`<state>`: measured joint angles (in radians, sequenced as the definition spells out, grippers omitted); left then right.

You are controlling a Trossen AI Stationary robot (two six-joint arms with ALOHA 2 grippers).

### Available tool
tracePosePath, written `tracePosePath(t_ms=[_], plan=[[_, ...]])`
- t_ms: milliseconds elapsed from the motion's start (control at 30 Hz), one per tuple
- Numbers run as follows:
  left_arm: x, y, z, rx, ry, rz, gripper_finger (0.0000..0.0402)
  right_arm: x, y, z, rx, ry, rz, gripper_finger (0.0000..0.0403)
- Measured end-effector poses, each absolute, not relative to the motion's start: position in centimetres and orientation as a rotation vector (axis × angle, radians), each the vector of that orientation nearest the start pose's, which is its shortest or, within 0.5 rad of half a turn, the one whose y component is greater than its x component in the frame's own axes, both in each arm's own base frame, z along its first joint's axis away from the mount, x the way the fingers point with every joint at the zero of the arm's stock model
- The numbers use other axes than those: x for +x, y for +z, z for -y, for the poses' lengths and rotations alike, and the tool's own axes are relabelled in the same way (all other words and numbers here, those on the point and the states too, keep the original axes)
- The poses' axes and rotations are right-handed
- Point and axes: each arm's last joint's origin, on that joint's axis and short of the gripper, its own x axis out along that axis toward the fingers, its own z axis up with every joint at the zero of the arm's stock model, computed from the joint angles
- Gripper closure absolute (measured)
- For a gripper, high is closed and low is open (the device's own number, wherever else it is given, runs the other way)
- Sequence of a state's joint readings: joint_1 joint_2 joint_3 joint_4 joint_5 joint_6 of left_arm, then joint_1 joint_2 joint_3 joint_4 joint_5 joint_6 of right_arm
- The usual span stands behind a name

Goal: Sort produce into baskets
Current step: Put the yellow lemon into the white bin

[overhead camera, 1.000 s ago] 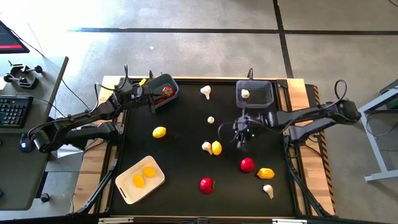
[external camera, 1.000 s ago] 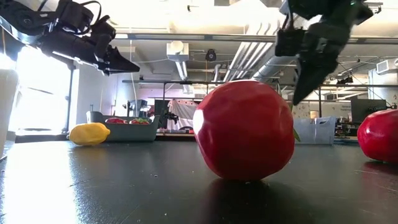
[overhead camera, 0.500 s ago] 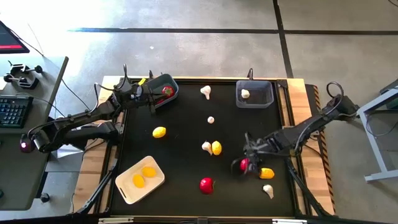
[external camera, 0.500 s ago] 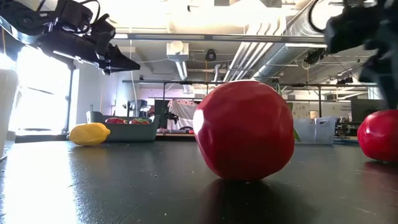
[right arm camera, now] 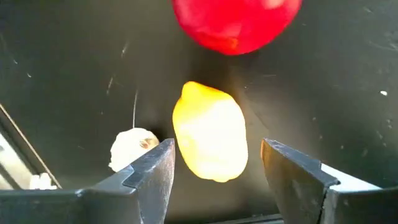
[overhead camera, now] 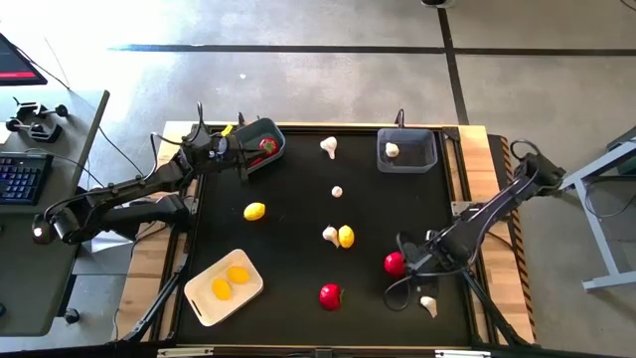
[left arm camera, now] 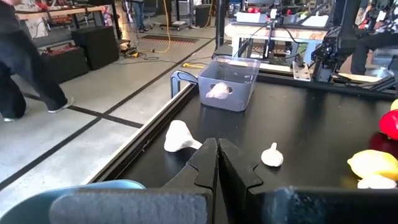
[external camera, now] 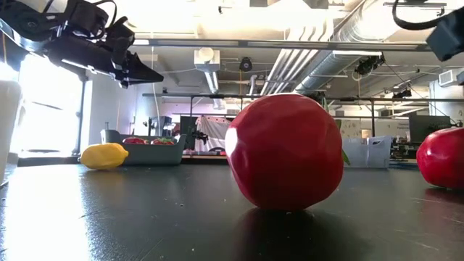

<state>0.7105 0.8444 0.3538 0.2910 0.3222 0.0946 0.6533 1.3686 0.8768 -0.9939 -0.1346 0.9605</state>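
Note:
My right gripper (overhead camera: 419,268) stands open near the table's right front, its fingers pointing down. A yellow lemon (right arm camera: 210,134) lies on the table between its two fingers (right arm camera: 155,171); no grip shows. A red tomato (overhead camera: 395,264) lies just to the left of it, and a garlic bulb (overhead camera: 428,304) lies nearer the front edge. My left gripper (overhead camera: 241,162) hovers shut and empty beside the grey-blue bin (overhead camera: 260,149), which holds a red piece. The dark grey bin (overhead camera: 405,151) holds one garlic. The cream tray (overhead camera: 202,303) holds two lemons.
Loose on the black table lie a red tomato (overhead camera: 330,295) near the front, a lemon (overhead camera: 254,211) at the left, a garlic and lemon pair (overhead camera: 339,236) in the middle, and two garlic bulbs (overhead camera: 337,191) (overhead camera: 329,147) farther back. A person walks beyond the table (left arm camera: 18,62).
My right gripper has travelled from the table's middle toward the near right corner and come down over the lemon beside the red tomato. In the low view it has passed out of the picture at the right. No produce has moved.

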Motion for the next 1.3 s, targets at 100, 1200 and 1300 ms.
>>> tracePosePath(t_ms=[100, 1200, 1300], plan=[[14.4, 21.9, -11.2, -0.011, 0.379, -0.193, 0.0401, 17.4, 19.6, -14.0, 0.306, -0.095, -1.618, 0.0173], [14.4, 21.9, -11.2, -0.021, 0.388, -0.192, 0.0402, 18.6, 16.1, -16.0, 0.136, -0.003, -1.661, 0.0224], [14.4, 21.9, -11.2, -0.020, 0.388, -0.191, 0.0402, 18.6, 16.2, -15.9, 0.159, -0.022, -1.659, 0.0262]])
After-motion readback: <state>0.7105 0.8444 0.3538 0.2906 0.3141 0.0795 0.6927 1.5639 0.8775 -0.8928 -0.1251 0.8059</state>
